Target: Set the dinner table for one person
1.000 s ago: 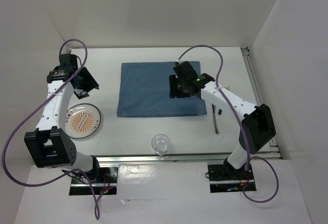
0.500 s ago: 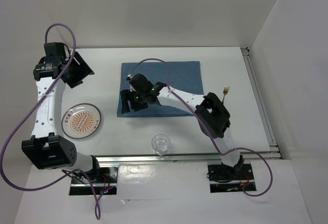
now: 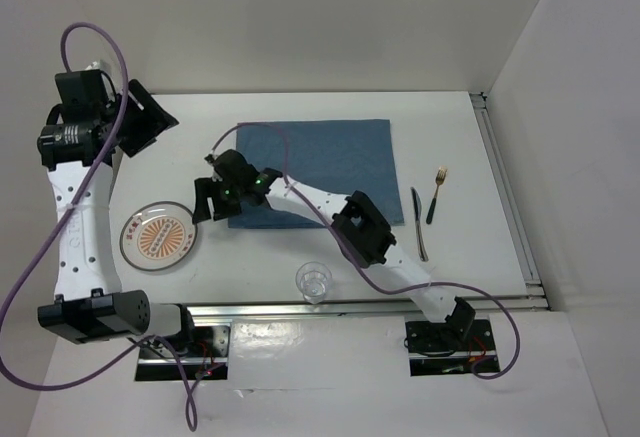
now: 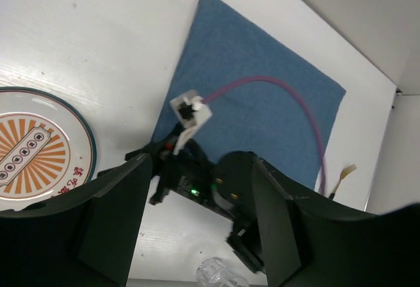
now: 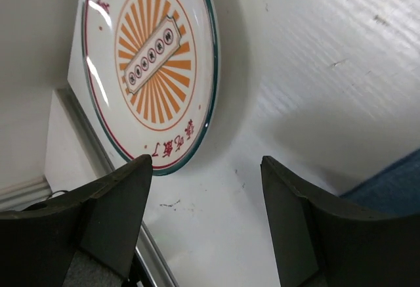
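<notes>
Two grippers are both spread wide and hold nothing. The right gripper (image 3: 212, 205) hangs low just off the placemat's (image 3: 330, 157) near left corner, its arm stretched across the cloth's near edge. The left gripper (image 3: 148, 125) is raised well to the placemat's left. The dinner table (image 3: 460, 137) is the white top under everything, with the placemat lying flat on its far middle.

Left of the placemat and nearer the arm bases sits a plate (image 3: 158, 237) with an orange sunburst. It is just beyond the right gripper's tips and not touched. A clear glass (image 3: 314, 282) stands on the near side of the placemat, by the table edge. A knife (image 3: 419, 222) lies just right of the placemat, and a fork (image 3: 436, 195) lies right of the knife. A purple cable (image 3: 255, 129) loops above the cloth.

The right wrist view shows the gap between its fingers (image 5: 111, 221) framing the plate's rim, and red characters printed on that rim, which I cannot read. The left wrist view looks down on the right arm covering the cloth's near left corner.
</notes>
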Controlling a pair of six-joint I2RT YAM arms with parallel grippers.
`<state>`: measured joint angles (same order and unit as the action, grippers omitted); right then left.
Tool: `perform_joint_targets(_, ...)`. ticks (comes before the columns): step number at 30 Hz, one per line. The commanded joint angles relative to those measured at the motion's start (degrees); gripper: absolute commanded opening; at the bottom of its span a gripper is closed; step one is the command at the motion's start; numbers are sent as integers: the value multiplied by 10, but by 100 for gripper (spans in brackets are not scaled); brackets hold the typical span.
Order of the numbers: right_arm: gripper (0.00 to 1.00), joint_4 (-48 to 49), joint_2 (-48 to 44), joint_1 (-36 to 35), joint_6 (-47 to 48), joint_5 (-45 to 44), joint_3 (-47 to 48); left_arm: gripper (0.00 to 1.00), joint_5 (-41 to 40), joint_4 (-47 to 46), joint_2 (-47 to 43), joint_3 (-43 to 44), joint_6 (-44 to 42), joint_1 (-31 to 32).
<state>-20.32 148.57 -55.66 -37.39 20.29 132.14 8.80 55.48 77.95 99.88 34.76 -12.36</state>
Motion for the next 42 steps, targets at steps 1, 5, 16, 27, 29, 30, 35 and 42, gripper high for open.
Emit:
perform_joint_targets(1, 74, 37, 27, -5, -35, 19, 37, 75, 25, 11, -23, 20, 1, -3)
perform_joint_targets(5, 74, 42, 81, -11, -35, 26, 100, 75, 43, 11, -28, 8, 1, -3)
perform_joint_targets(16, 68, 74, 114, -39, -63, -13, 88, 75, 54, 11, -33, 2, 7, -3)
perform_joint_targets(27, 44, 103, 119, -39, -102, -56, 75, 75, 60, 11, -33, -3, 1, -3)
perform_joint_targets(29, 35, 108, 107, -39, -102, -56, 59, 75, 60, 11, -33, -3, 1, -3)
perform_joint_targets(30, 25, 108, 107, -39, -102, -56, 59, 75, 60, 11, -33, -3, 1, -3)
perform_joint_targets(35, 0, 120, 74, -39, -102, -45, 43, 75, 60, 11, -39, -9, 1, -3)
perform_joint_targets(42, 0, 186, -24, -34, -95, -27, -15, 75, 67, 17, -44, 12, 1, -3)
